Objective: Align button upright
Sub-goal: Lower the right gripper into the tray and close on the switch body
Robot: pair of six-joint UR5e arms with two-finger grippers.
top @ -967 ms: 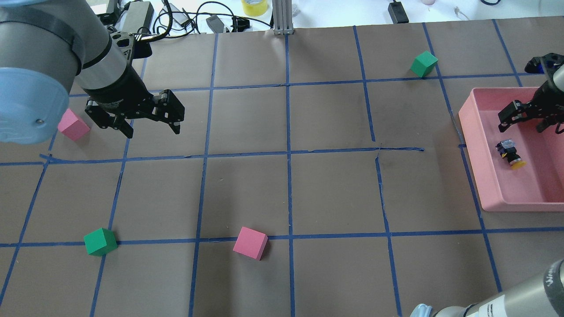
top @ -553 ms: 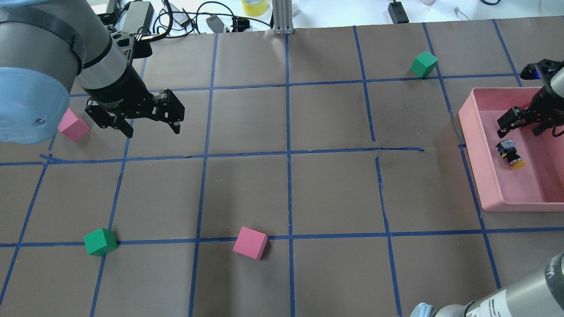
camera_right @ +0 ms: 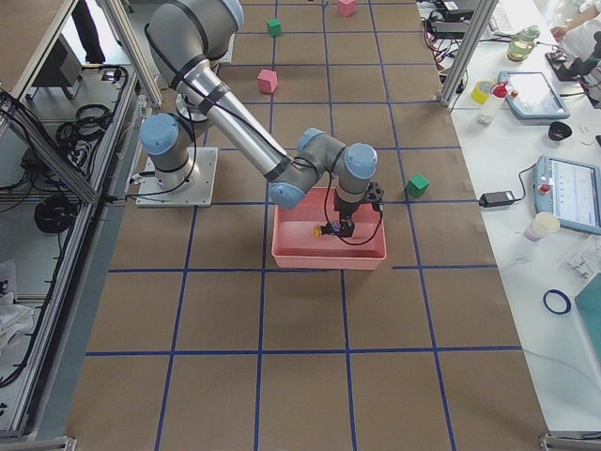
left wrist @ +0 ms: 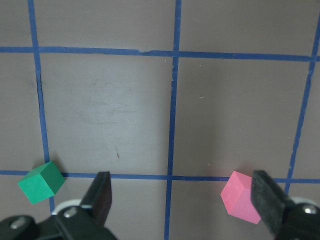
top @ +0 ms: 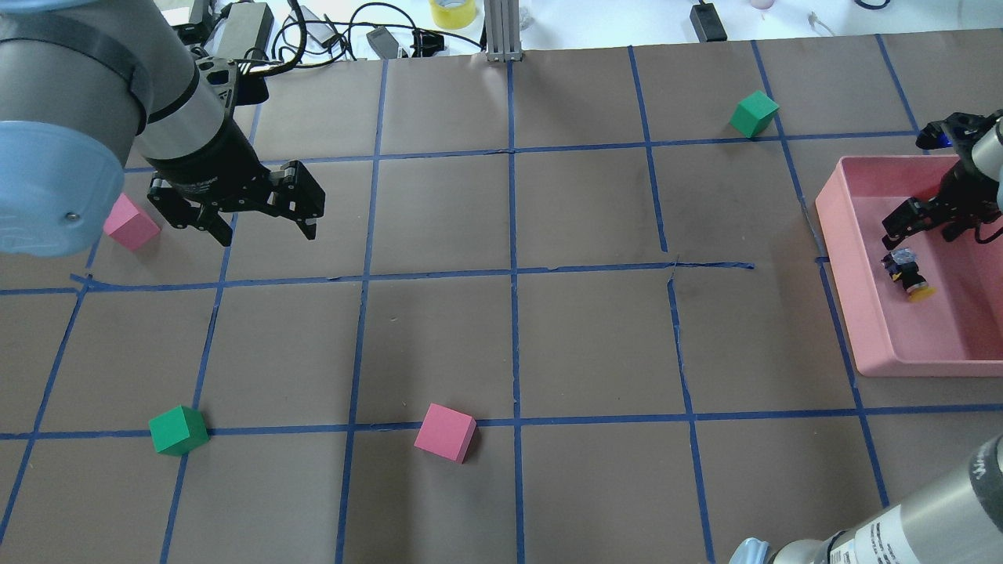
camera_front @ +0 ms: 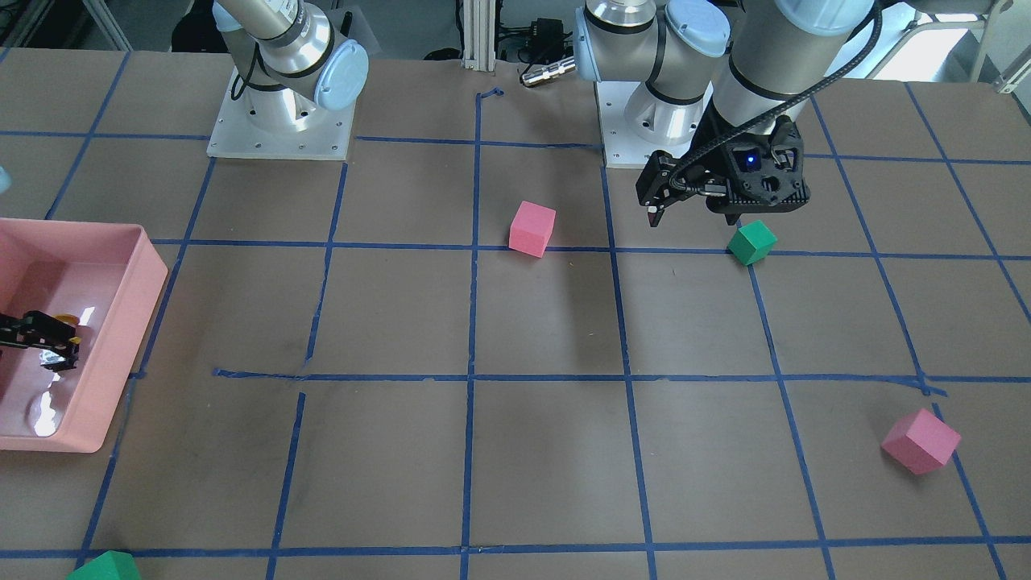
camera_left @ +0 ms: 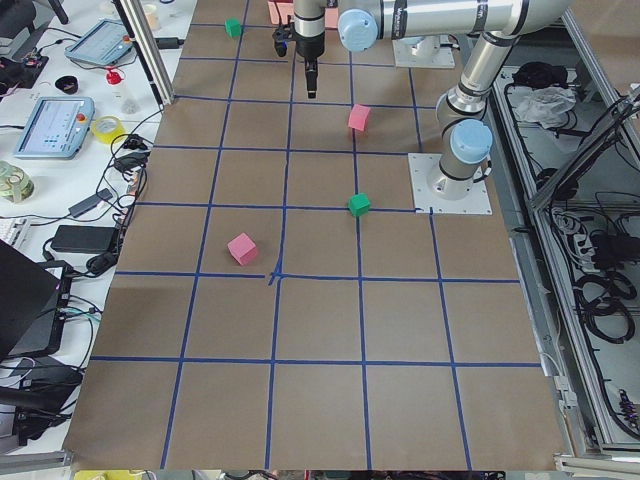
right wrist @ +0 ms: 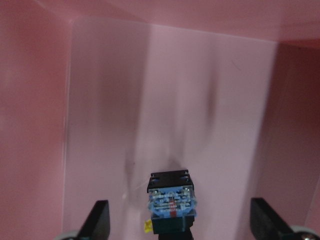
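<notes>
The button (top: 907,274) lies on its side inside the pink tray (top: 840,251), with its yellow cap toward the robot and its black base away. My right gripper (top: 931,223) hangs open just beyond the button, inside the tray and not touching it. In the right wrist view the button's base (right wrist: 171,200) sits between the two spread fingers (right wrist: 98,220). In the front-facing view one finger crosses the button (camera_front: 58,356). My left gripper (top: 268,233) is open and empty above the table on the far left.
Pink cubes (top: 129,222) (top: 445,432) and green cubes (top: 179,429) (top: 754,113) lie spread over the taped brown table. The left wrist view shows one green cube (left wrist: 41,182) and one pink cube (left wrist: 241,196) below it. Cables lie along the far edge.
My right gripper has moved down a little and nearer to the button inside the tray, still open. The button and the left arm have hardly moved.
</notes>
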